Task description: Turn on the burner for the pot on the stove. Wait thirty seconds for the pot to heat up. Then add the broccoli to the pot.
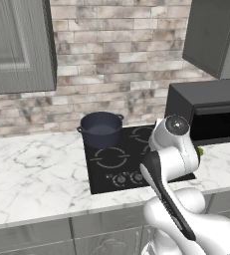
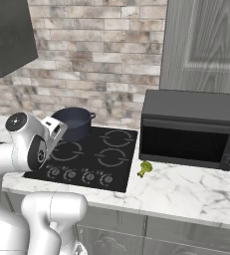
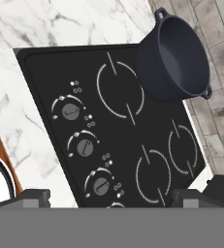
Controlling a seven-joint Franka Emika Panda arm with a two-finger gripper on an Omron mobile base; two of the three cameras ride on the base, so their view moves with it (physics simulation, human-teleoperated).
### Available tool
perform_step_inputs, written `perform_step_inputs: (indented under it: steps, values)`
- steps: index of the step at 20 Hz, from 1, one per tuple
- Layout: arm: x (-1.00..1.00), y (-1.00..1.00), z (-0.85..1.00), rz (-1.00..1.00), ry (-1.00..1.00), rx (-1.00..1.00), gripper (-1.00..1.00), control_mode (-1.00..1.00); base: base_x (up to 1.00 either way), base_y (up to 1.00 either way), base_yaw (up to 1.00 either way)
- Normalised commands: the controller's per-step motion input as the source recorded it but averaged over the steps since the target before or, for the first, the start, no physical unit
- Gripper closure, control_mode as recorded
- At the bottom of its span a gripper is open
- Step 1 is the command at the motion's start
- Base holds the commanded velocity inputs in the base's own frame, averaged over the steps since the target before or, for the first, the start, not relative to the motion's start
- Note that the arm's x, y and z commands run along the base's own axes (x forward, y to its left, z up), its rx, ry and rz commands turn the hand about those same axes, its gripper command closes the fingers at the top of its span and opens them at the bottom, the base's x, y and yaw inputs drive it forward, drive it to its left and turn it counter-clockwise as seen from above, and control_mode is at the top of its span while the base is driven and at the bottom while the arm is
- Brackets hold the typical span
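From where I stood, the marble tabletop ran white with grey veins along the left, smooth and glossy under a rough brick wall. Next came the pot, round, dark blue-grey, matte, with two small side handles and a paler inside; it sat on the rear left ring of the stove, a flat sheet of black glass marked with four grey rings. Along the stove's near edge ran a row of small round knobs, each a dull grey disc with a pointer line.

The hand hung above that knob row, its two dark fingertips well apart and gripping nothing. The step, I judged, was lighting the burner under the pot. To do it well, the arm had to pick the knob matching the rear left ring, come straight down, close squarely on the disc and twist without slipping off its low rim.

Further right, the broccoli, a small knobbly green floret, lay on the marble just beside the stove's right edge, before the boxy black microwave.
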Motion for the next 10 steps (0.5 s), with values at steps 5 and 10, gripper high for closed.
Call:
perform_step_inputs:
  steps: [5,10]
  values:
    - [0.0,0.0,0.0,0.0,0.0,0.0,-1.0,-1.0,0.0,0.0,0.0]
    - [0.0,0.0,0.0,0.0,0.0,0.0,-1.0,-1.0,0.0,0.0,0.0]
